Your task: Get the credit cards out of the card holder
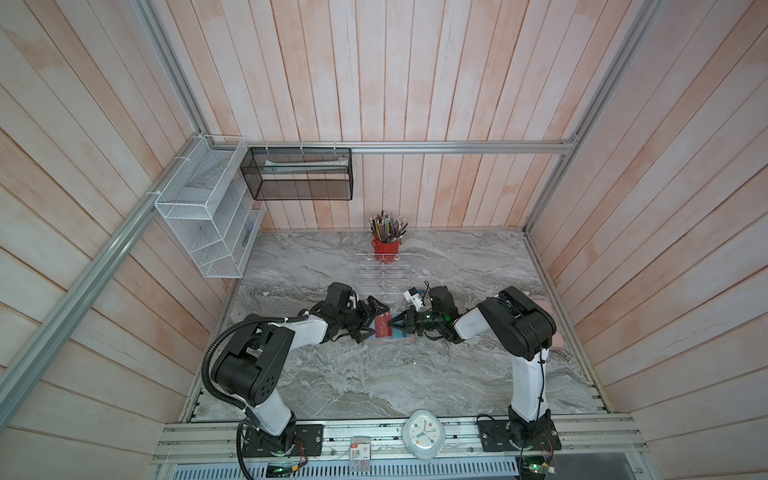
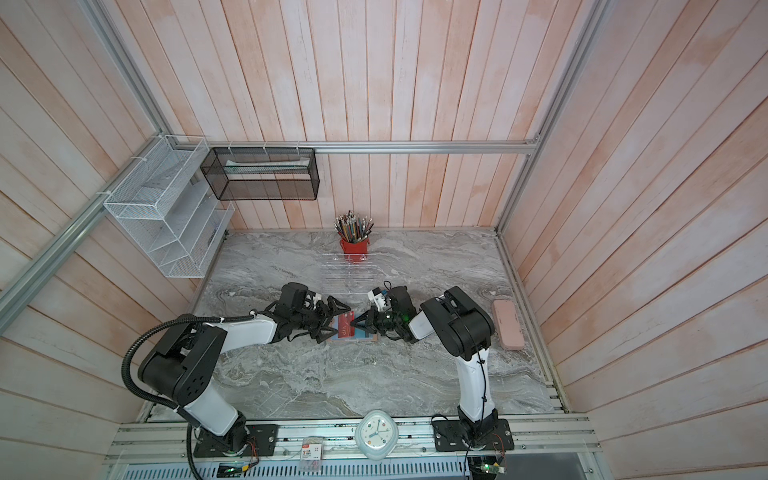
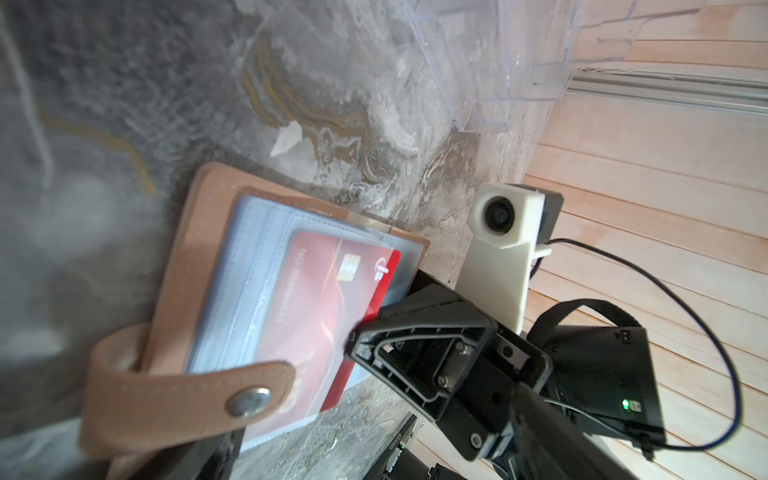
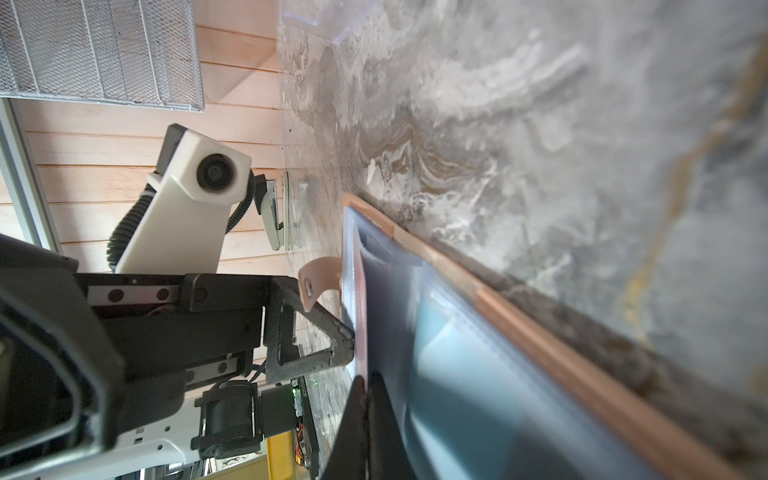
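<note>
I'm on the red card [image 3: 332, 291], card holder [image 3: 183, 257] open; right gripper [image 1: 392, 322] jaws together, left gripper [image 1: 381, 319] jaws apart; next, I reckon, a fresh grip with the right.

1. In the left wrist view, the card holder [image 3: 195, 249] is cut off by the picture's edge, and its strap tab [image 3: 166, 399] is blurred.
2. The red card [image 3: 328, 299] lies under a clear sleeve. Its lettering is smeared, and the right gripper [image 3: 353, 334] covers part of one long edge.
3. In the right wrist view, the sleeves [image 4: 457, 374] are a blue blur, so the cards inside cannot be told apart.
4. In both top views, the card's print is too small to read.
5. In a top view, the right arm [image 1: 515, 320] hides most of a pink case [image 1: 547, 309] at the right.
</note>
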Available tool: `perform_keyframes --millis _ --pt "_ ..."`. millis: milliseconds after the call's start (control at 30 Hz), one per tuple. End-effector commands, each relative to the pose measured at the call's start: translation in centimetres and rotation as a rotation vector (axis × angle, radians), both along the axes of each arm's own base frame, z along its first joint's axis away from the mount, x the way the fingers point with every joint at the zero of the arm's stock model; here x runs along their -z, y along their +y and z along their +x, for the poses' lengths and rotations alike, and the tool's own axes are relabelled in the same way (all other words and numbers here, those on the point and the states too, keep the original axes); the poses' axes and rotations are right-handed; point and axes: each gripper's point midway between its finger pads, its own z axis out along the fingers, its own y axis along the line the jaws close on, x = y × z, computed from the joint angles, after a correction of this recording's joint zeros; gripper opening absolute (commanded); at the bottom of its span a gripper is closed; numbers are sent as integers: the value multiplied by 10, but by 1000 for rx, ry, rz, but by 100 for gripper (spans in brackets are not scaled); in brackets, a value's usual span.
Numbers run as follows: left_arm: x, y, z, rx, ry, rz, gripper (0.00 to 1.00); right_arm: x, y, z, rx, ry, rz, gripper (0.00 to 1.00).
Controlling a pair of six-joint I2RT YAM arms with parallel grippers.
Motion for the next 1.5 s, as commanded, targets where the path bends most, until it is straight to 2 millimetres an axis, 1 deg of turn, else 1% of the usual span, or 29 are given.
perform_keyframes --millis 0,133,267,367,533,833,967,1200,1467 --pt "13 1 1 -2 11 34 100 16 1 -3 1 28 -28 4" --pt "23 5 -1 -22 28 44 100 16 0 -3 2 23 -36 4" --pt "39 7 -4 -23 64 67 100 19 -3 -2 6 14 -73 4" --pt "46 15 -5 -42 71 108 100 19 -5 -1 11 5 -96 7" --pt "49 24 -5 -55 75 134 100 19 -6 0 11 -3 -113 12" --pt "52 30 -8 -53 75 163 100 17 -8 1 17 -14 -117 15" --pt "52 33 -8 -55 74 175 100 12 -9 1 15 -31 -105 15" --pt "52 35 -8 -57 72 182 100 -4 -8 2 13 -62 -58 15" --pt "53 36 -8 -56 72 187 100 -9 -8 2 15 -66 -31 14"
